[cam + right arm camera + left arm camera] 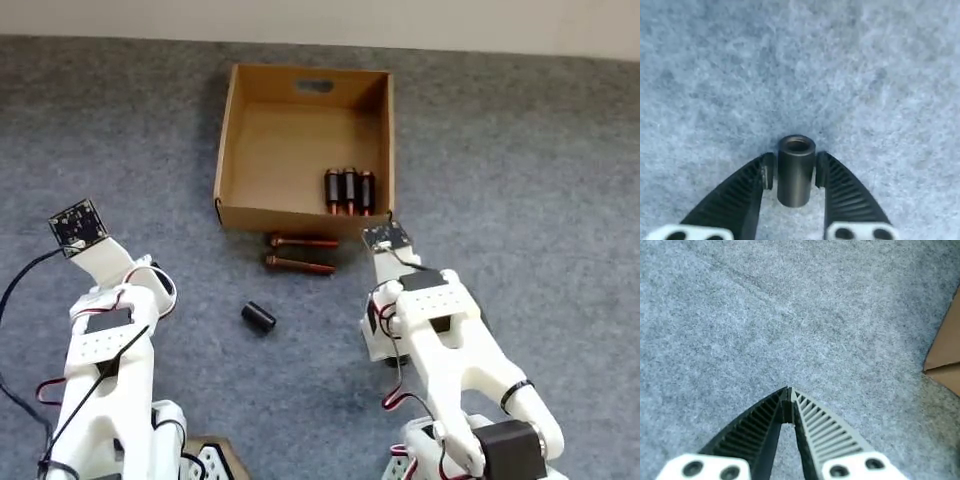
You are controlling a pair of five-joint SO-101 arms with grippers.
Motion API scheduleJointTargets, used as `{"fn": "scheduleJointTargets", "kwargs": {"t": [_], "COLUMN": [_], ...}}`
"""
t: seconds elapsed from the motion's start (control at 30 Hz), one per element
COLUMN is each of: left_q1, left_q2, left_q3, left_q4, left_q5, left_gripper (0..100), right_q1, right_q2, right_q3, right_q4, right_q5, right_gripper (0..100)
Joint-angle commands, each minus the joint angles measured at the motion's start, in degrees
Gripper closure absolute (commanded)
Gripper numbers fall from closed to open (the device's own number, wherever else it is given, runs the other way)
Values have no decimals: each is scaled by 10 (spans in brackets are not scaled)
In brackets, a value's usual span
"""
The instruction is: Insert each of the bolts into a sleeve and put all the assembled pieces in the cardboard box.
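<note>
**Entry: one sleeve between open fingers, two bolts loose by the box**

High view.
- Found an open-topped brown cardboard box [280,150] on grey carpet [520,150].
- Counted three assembled pieces [349,191], black sleeves on copper-coloured bolts. Noted them side by side inside the box, against its near wall and toward its near right corner.
- Logged a first loose copper-coloured bolt [303,241] just outside the box's near wall, lying parallel to it.
- Logged a second loose bolt [299,264] just beside the first, on the side away from the box.
- Logged a short black loose sleeve [258,317] on its side, farther out from that wall and apart from both bolts.
- Placed the white left arm [105,340] well out from the box's near left corner, and the white right arm [440,320] close to its near right corner.

Left wrist view.
- Found the left gripper [789,392] clenched, fingertips meeting with nothing between them.
- Saw it above bare carpet, with a brown corner of the box close by.

Right wrist view.
- Found the right gripper [795,162] closing around a dark cylindrical sleeve [796,175], one ribbed finger to each side.
- Noted the open bore facing up toward the wrist camera, with carpet beneath.
- Judged from the arm's place in the high view that this is off the box's near right corner.
</note>
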Motion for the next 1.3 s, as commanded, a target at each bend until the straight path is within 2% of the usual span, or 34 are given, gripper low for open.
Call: {"fn": "scheduleJointTargets", "kwargs": {"t": [0.0, 0.13, 0.23, 0.3, 0.47, 0.57, 0.7, 0.77, 0.9, 1.1, 1.27], "left_q1": [-3, -3, -3, -3, -3, 2, 59, 86, 119, 184, 225], "left_q2": [0, 0, 0, 0, 0, 0, 0, 0, 0, 0, 1], "left_q3": [-19, -19, -19, -19, -20, -31, -115, -141, -145, -141, -153], "left_q4": [-10, -10, -10, -10, -7, 18, 163, 204, 209, 223, 234], "left_q5": [4, 4, 4, 4, 1, -49, -119, -135, -182, -195, -217], "left_gripper": [990, 990, 990, 990, 989, 989, 989, 989, 977, 800, 811], "right_q1": [3, 3, 3, 5, 8, 10, 7, 7, 10, 10, 10], "right_q2": [-13, -13, -14, -19, -32, -74, -136, -154, -153, -159, -196], "right_q3": [16, 23, 24, 24, -47, -93, -108, -108, -108, -14, 59], "right_q4": [-31, -44, -42, -39, 58, 90, 54, 44, 38, -71, -121], "right_q5": [-1, -1, -2, -4, -2, -1, -1, -2, -5, -5, -5], "right_gripper": [875, 885, 991, 983, 992, 992, 992, 992, 992, 992, 992]}}
